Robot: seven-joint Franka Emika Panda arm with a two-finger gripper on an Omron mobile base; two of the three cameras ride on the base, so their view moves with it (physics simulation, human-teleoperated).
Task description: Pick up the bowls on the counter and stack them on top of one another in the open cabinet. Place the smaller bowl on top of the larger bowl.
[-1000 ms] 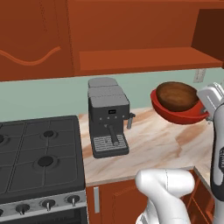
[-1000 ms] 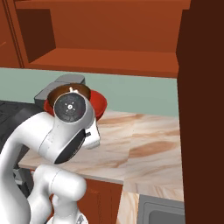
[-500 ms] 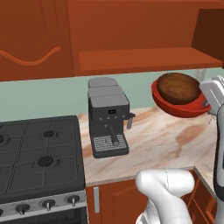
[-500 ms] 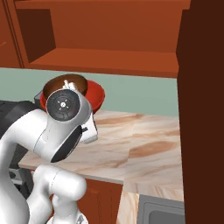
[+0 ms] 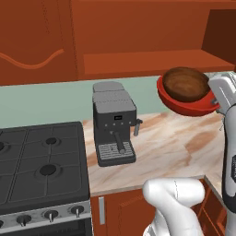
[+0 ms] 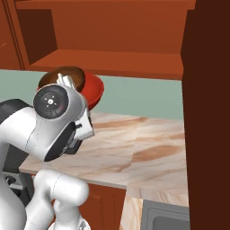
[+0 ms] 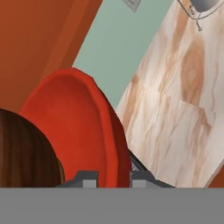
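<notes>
Nearest the coffee machine, to its right: gripper raised above the counter, jaws narrow and pinched on the near rim of the larger bowl. Hand view: one fingertip either side of the red wall, rim running between them.

Inside the red bowl: the smaller bowl, nested and already on top. Stack carried as one unit, clear of the stone slab, tilted slightly toward the gripper side.

Beyond and above the coffee machine: the open cabinet, shelf board flat and bare. Bowl stack still below shelf-board height, out in front of the shelf edge and toward its right end.

Judged next move: further lift of the stack, until clear of the shelf board. Stack mass lying wholly on the far side of the jaws, so far rim leads into the opening. Risk, as a judgement: brown bowl sliding inside the red one while tilted; levelling before release advisable.
</notes>
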